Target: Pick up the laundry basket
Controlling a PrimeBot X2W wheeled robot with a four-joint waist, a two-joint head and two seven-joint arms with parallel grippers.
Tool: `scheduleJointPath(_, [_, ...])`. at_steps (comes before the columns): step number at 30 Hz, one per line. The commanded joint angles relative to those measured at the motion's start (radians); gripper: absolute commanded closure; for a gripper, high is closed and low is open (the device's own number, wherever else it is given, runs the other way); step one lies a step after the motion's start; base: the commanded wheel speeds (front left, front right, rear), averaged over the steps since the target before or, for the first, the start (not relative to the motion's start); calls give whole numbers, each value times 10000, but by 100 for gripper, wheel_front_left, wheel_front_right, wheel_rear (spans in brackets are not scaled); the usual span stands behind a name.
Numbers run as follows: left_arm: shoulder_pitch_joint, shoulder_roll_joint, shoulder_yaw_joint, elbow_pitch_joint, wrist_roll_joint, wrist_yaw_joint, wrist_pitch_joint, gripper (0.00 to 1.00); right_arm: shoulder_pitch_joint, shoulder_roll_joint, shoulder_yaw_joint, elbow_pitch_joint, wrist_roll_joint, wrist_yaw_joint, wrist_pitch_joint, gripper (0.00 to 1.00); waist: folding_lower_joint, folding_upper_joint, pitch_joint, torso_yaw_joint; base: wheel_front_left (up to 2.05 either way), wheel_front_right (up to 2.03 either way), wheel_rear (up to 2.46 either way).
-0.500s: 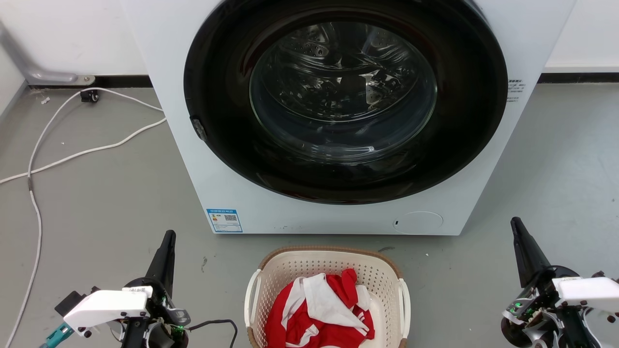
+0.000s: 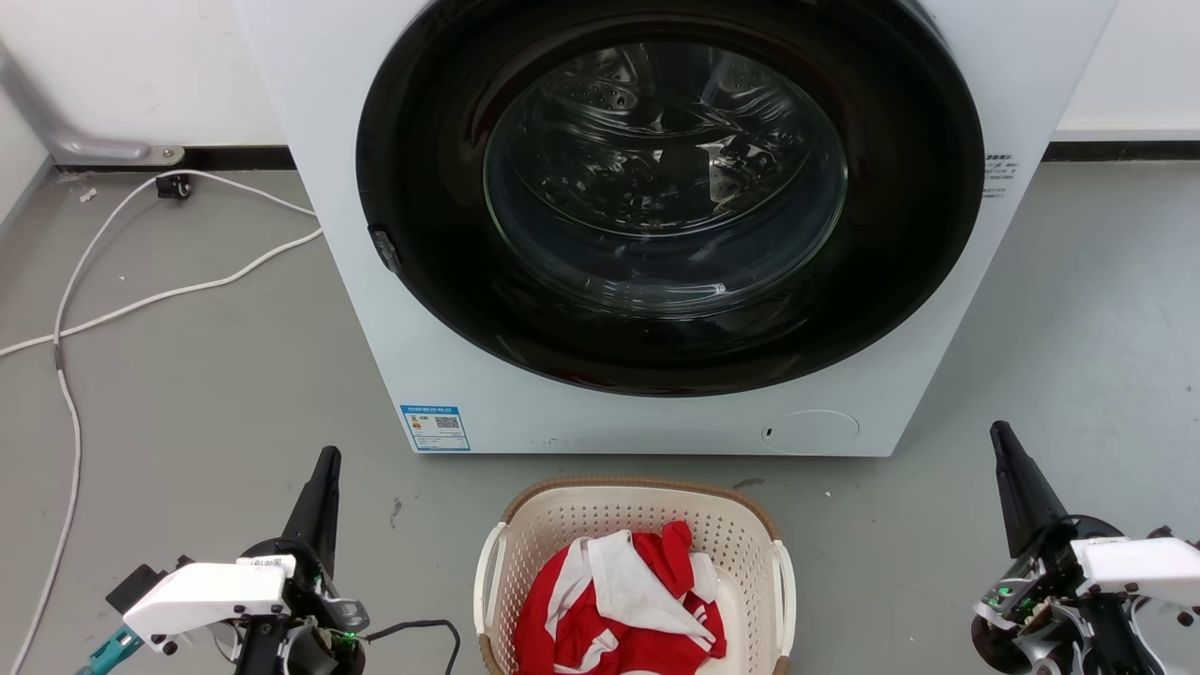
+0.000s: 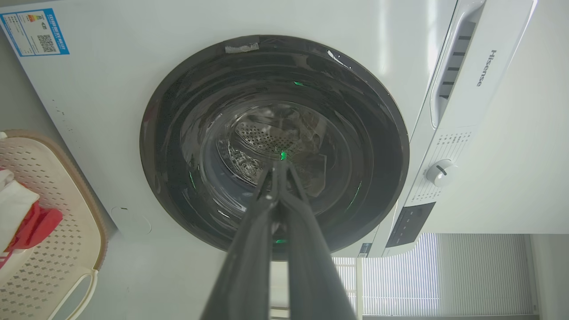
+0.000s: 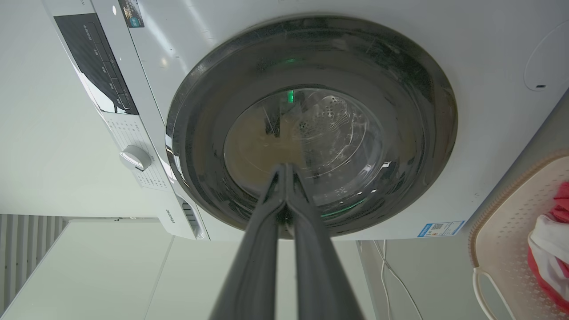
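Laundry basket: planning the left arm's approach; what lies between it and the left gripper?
In the head view, bare grey floor separates the left gripper from the cream perforated plastic laundry basket, plus a black cable.

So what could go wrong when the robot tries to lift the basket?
1. The left gripper and the right gripper are both shut and off to the sides of the basket. Its white handles are thin, so a grab might miss and shove it.
2. If one side rises first, the basket could tip and spill the red-and-white clothes.
3. The washing machine stands close behind, so the basket might bump it.
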Motion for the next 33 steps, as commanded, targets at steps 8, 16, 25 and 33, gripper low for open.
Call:
scheduleJointPath(8, [-106,-20,39,12,69,-15,52,100,-103,41,-25,12,-37,0,41,100,-1,0,0,0,0,0,0])
scheduleJointPath(16, [-107,-25,46,12,77,-15,39,100,-103,47,-32,13,-40,0,46,100,-1,0,0,0,0,0,0])
scheduleJointPath(25, [262,-82,-6,297,7,2,21,0,271,50,11,293,-17,0,14,0,0,0,0,0,0,0,0])
scheduleJointPath(33, [425,-79,-16,-75,300,2,-388,0,325,51,274,55,-299,1,-396,0,0,0,9,-13,0,0,0])
